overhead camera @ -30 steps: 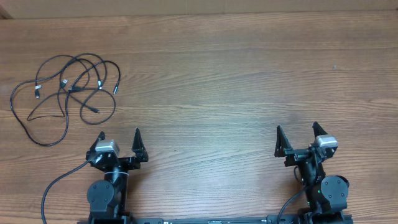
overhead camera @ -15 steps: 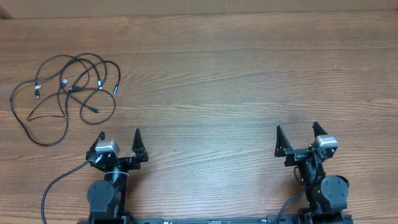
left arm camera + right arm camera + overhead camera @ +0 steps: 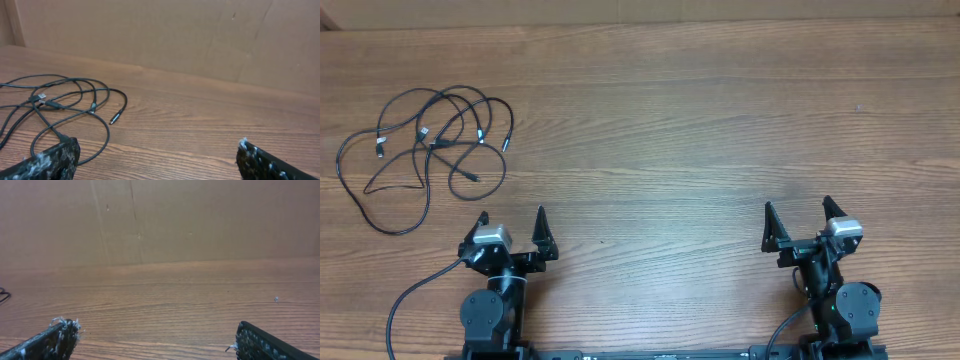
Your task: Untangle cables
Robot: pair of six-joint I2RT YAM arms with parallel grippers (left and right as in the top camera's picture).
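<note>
— What do we have nearest us?

— Two arms at the near edge, one left and one right. Our left gripper [image 3: 512, 213] has its jaws spread wide and released, with only wood showing between them. Our right gripper [image 3: 797, 203] stands the same way, wide and grasping nothing.

— And the cables [image 3: 432, 145]?

— We count one tangle. It lies on the left part of the table [image 3: 670, 130], farther out than the left gripper and somewhat left of it, well apart from both grippers. Thin black cords loop across each other and several small plug ends show. How many cords there are we cannot tell.

— Room to move?

— Bare wood runs across the middle and the right. The tangle's outer loops reach close to the left border of the overhead view. Along the far edge we see one brown cardboard wall [image 3: 175, 35], with a strip of bare wood between it and the tangle.
</note>
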